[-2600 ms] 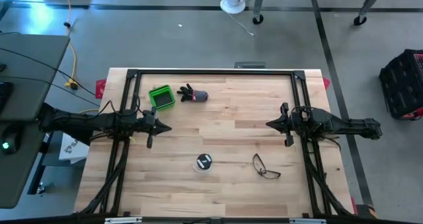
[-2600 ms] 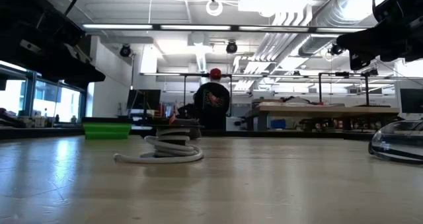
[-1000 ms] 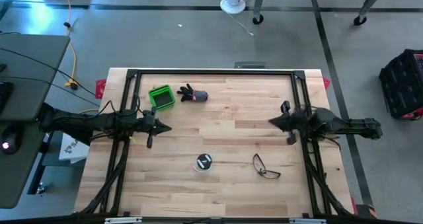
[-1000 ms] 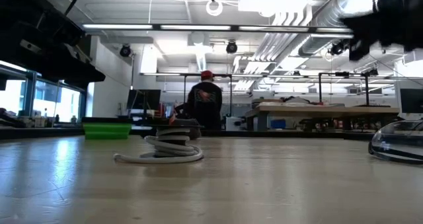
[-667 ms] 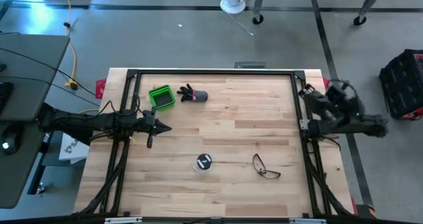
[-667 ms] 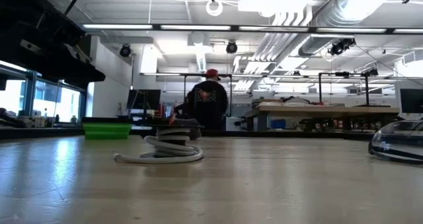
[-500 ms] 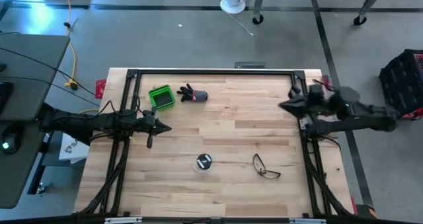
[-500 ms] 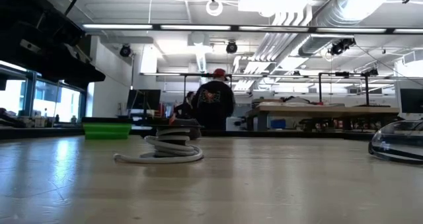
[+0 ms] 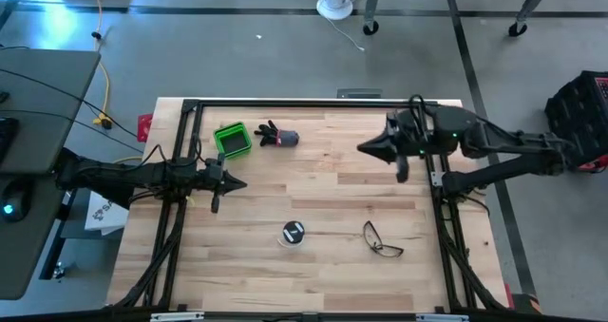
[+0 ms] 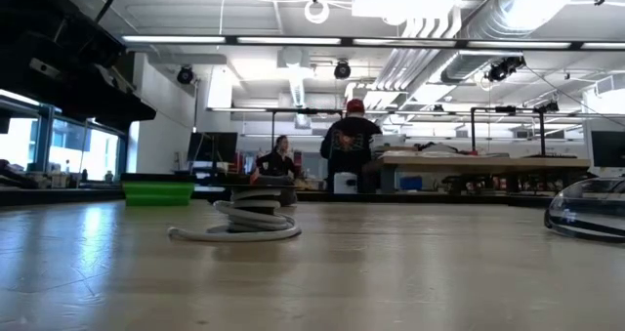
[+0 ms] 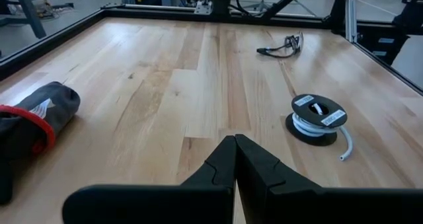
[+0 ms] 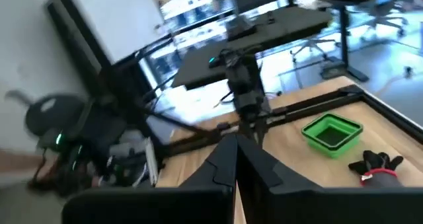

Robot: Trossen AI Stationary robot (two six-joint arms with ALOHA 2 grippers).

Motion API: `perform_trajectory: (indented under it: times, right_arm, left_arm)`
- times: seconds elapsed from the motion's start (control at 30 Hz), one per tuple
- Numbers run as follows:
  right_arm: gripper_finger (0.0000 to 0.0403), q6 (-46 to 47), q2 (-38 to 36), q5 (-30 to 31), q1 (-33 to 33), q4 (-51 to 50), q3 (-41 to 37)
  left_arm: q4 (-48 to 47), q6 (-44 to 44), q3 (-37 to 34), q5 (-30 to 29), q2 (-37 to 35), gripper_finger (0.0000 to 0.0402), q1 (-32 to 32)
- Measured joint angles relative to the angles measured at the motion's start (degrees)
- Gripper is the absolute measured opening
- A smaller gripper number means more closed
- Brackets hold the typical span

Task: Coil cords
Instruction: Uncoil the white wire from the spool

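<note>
Over the far right part of the table (image 9: 332, 184), the right gripper (image 9: 366, 148) now reaches inward past the black frame rail, where half a second ago it sat back near the right edge and a moment before that was close to the rail; its fingers are pressed together in the right wrist view, holding nothing. The right arm is rising over the table, but it is well apart from the cord, so I judge no coiling contact is under way. The left gripper (image 9: 231, 182) has not moved across all frames; it hovers over the left side with its fingers (image 11: 254, 163) together and empty. The cord (image 9: 293, 234) sits on the near-middle of the table, white turns wrapped on the small black reel (image 11: 318, 112), with one short loose tail (image 11: 346, 145) curling off onto the wood (looks mostly wound already, only that end left). The glasses (image 9: 382, 239) lie just right of the reel, apart from it, so a right-side approach needs care not to sweep them. The green tray (image 9: 231, 140) and the dark glove (image 9: 276, 135) are at the far left, well apart from the reel. Open wood lies between both grippers and around the reel on its far and left sides; the near table edge is fairly close behind it. People in the room beyond (low view) are far off.
</note>
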Motion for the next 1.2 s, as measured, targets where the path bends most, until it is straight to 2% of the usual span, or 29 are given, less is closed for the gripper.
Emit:
perform_trajectory:
  times: [0.1, 0.17, 0.2, 0.27, 0.33, 0.37, 0.43, 0.53, 0.67, 0.73, 0.77, 0.83, 0.9, 1.0, 1.07, 1.13, 1.2]
  right_arm:
    - [0.0, 6.8, 2.8, 5.5, 0.0, 0.8, 2.6]
    - [0.0, 9.0, 4.4, 8.2, 0.0, 2.3, 3.6]
    - [0.0, 9.2, 5.2, 9.2, 0.0, 3.5, 4.0]
    - [0.0, 9.4, 6.9, 11.2, 0.0, 8.6, 4.6]
    - [0.0, 9.4, 8.6, 11.9, -0.4, 13.9, 5.3]
    - [0.0, 8.9, 9.5, 11.9, -0.5, 15.9, 6.0]
    - [0.0, 7.3, 11.0, 11.9, -0.9, 16.7, 7.8]
    - [0.0, 3.2, 11.9, 11.9, -1.1, 15.2, 10.8]
    - [0.0, -1.5, 11.7, 11.9, -1.7, 10.7, 13.9]
    - [0.0, -2.6, 11.5, 11.9, -2.5, 6.9, 15.5]
    - [0.0, -2.7, 11.4, 11.9, -2.9, 4.9, 16.2]
    - [0.0, -2.6, 11.3, 11.9, -3.5, 1.8, 17.7]
    - [0.0, -2.7, 11.3, 11.8, -4.1, -2.3, 18.8]
    - [0.0, -2.0, 11.4, 10.7, -4.5, -10.8, 20.2]
    - [0.0001, -1.6, 11.4, 10.6, -4.5, -17.1, 21.0]
    - [0.0006, -1.2, 11.3, 10.4, -4.5, -22.9, 21.3]
    - [0.0015, -0.1, 11.4, 9.5, -4.3, -28.1, 21.2]
  left_arm:
    - [7.7, -4.4, 0.0, 2.0, 0.1, 0.0001, -0.2]
    - [18.7, -10.7, 0.0, 3.5, 0.3, 0.0001, -0.6]
    - [24.2, -14.6, 0.0, 2.4, 0.6, 0.0001, -0.6]
    - [34.9, -23.6, 0.0, -5.0, 1.2, 0.0001, -0.7]
    - [41.8, -31.9, 0.2, -16.5, 2.2, 0.0001, -0.7]
    - [42.9, -35.9, 0.5, -22.0, 2.4, 0.0001, -0.7]
    - [43.6, -44.8, 0.6, -27.9, 2.4, 0.0001, -0.7]
    - [42.9, -52.2, 0.6, -28.5, 2.5, 0.0001, -0.8]
    - [46.8, -54.4, 1.2, -26.3, 5.1, 0.0001, -0.5]
    - [48.4, -50.1, 5.7, -21.7, 8.1, 0.0001, 0.4]
    - [47.9, -45.7, 9.3, -16.9, 10.0, 0.0001, 0.7]
    - [41.0, -39.5, 17.8, -9.3, 15.1, 0.0001, 1.0]
    - [25.9, -35.7, 28.4, -3.5, 21.3, 0.0003, 1.7]
    - [-8.5, -29.6, 45.3, 7.7, 30.5, 0.0023, 3.2]
    - [-27.8, -24.6, 54.0, 9.4, 36.3, 0.0046, 3.4]
    - [-37.7, -22.7, 57.8, 9.4, 41.5, 0.0074, 3.0]
    - [-41.1, -25.7, 57.1, 12.7, 45.7, 0.0104, 2.7]
